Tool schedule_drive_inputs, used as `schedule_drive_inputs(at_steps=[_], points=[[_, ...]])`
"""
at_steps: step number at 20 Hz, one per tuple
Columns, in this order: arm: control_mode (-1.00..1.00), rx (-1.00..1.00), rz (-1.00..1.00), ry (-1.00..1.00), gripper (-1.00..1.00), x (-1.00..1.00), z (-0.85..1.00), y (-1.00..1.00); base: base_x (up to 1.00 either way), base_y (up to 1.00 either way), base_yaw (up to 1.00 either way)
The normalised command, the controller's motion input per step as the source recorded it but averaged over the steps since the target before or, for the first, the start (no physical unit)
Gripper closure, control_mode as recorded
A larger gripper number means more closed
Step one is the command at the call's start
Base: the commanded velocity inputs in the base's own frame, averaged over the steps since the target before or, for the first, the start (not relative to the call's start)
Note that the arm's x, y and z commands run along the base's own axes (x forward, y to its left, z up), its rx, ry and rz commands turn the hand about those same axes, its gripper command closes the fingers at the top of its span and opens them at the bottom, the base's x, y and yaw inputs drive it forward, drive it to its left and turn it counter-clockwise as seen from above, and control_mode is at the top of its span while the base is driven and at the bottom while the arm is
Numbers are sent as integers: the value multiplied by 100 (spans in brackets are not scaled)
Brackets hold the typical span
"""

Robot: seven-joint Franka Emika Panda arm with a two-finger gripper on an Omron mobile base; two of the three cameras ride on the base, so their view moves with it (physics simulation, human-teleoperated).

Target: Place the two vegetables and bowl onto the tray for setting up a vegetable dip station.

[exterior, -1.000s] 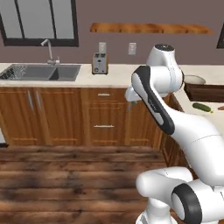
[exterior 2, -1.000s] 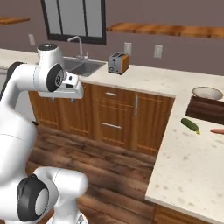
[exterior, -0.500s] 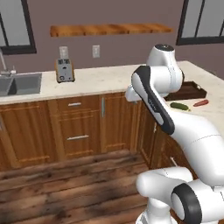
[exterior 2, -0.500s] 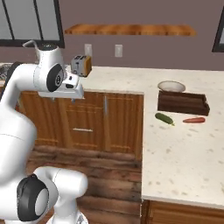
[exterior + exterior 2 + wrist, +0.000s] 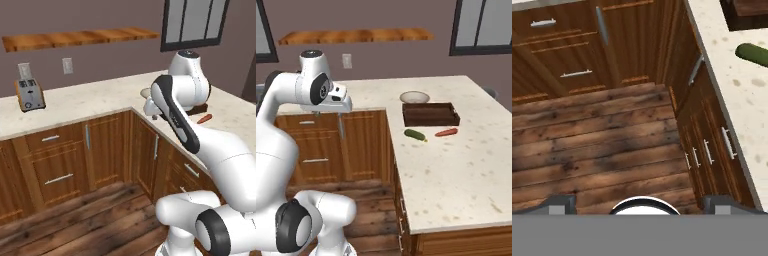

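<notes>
Tray: dark-brown wooden, rectangular, low raised edges; lies flat on the worktop toward its far side, nothing on it. A corner also appears at the top right of the hand view.
Bowl: round, shallow, off-white inside with a tan rim; sits on the worktop just behind the tray's left end, close to its edge; contact cannot be confirmed. In the left base view its rim is partly hidden by the arm.
Cucumber: small, oblong, dark green; lies on the worktop just in front of the tray's left half, apart from it. Seen also at the right edge of the hand view.
Chilli pepper: slim, red; lies on the worktop in front of the tray's right half, near the cucumber but not touching it. Visible past the arm in the left base view.
Gripper: held out over the wooden floor in front of the cabinets, to the left of the worktop corner and well apart from all task items; jaws spread wide, nothing between them. Finger tips show at the bottom of the hand view, far apart.
Worktop: pale speckled stone, L-shaped, on wooden cabinets.
Toaster: stands on the far run of the worktop, below a wooden wall shelf.
</notes>
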Motion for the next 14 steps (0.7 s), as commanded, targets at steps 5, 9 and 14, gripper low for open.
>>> schedule_drive_inputs(at_steps=[5, 9, 14], points=[[100, 0, 0, 0, -100, 0, 0, 0, 29, 43, -42], [100, 0, 0, 0, -100, 0, 0, 0, 9, 50, -38], [100, 0, 0, 0, -100, 0, 0, 0, 0, 51, -37]])
